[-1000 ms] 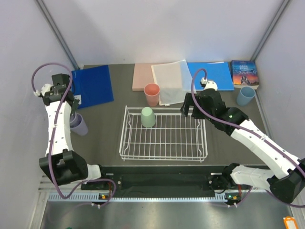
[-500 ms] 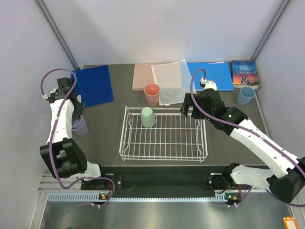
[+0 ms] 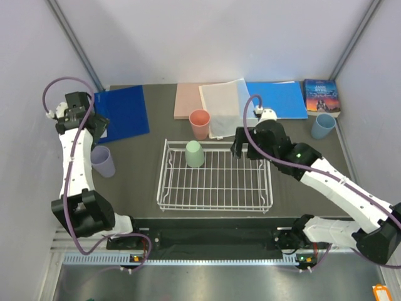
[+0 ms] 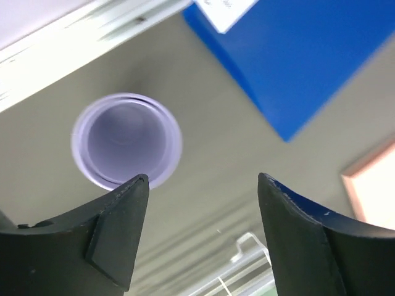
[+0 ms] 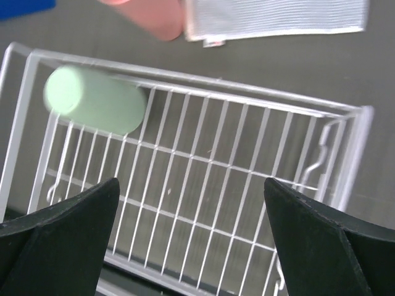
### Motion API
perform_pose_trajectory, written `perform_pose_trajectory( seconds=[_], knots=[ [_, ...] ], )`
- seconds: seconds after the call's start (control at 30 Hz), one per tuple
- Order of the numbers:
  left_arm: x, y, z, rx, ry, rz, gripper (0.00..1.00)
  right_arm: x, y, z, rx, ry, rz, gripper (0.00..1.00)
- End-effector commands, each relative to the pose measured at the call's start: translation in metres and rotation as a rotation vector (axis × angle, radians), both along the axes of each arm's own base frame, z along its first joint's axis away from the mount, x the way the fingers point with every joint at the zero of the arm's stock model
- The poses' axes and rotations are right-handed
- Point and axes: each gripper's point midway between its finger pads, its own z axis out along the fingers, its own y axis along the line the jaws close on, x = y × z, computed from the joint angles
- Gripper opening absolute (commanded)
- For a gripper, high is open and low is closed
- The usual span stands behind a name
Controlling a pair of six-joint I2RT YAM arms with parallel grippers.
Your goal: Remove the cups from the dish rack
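Observation:
A lavender cup (image 3: 103, 162) (image 4: 126, 140) stands upright, mouth up, on the table at the far left. My left gripper (image 3: 95, 133) (image 4: 202, 182) hangs open just above and behind it, holding nothing. The white wire dish rack (image 3: 160, 188) (image 5: 247, 92) sits mid-table with a pale green cup (image 3: 195, 153) (image 5: 95, 98) upside down in its back left corner. Above the rack's back right part my right gripper (image 3: 246, 150) (image 5: 191, 185) is wide open and empty. A salmon pink cup (image 3: 200, 124) (image 5: 154, 15) stands behind the rack. A light blue cup (image 3: 323, 126) stands at the far right.
A blue folder (image 3: 122, 111) (image 4: 296, 55) lies back left. A tan board (image 3: 187, 100), a clear sleeve (image 3: 225, 106) and another blue folder (image 3: 279, 99) lie along the back. A book (image 3: 321, 96) lies at the back right. White walls close in both sides.
My left gripper has opened and shifted slightly. My right gripper has shifted slightly left over the rack.

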Motion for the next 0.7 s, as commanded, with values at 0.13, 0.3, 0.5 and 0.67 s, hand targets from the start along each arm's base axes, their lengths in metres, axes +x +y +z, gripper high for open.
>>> perform_pose_trajectory(
  seconds=[0.13, 0.3, 0.5, 0.67],
  knots=[
    [0.012, -0.049, 0.083, -0.02, -0.297, -0.18, 0.8, -0.021, 0.072, 0.037, -0.081, -0.167, 0.231, 1.0],
    [-0.002, -0.093, 0.087, -0.055, -0.341, -0.326, 0.81, -0.024, 0.105, 0.02, -0.152, -0.152, 0.324, 0.99],
    [-0.029, -0.133, 0.07, -0.084, -0.352, -0.444, 0.82, -0.014, 0.14, 0.002, -0.183, -0.14, 0.378, 1.0],
    [-0.051, -0.16, 0.071, -0.093, -0.396, -0.542, 0.82, 0.005, 0.164, -0.003, -0.223, -0.157, 0.381, 0.99]
  ],
)
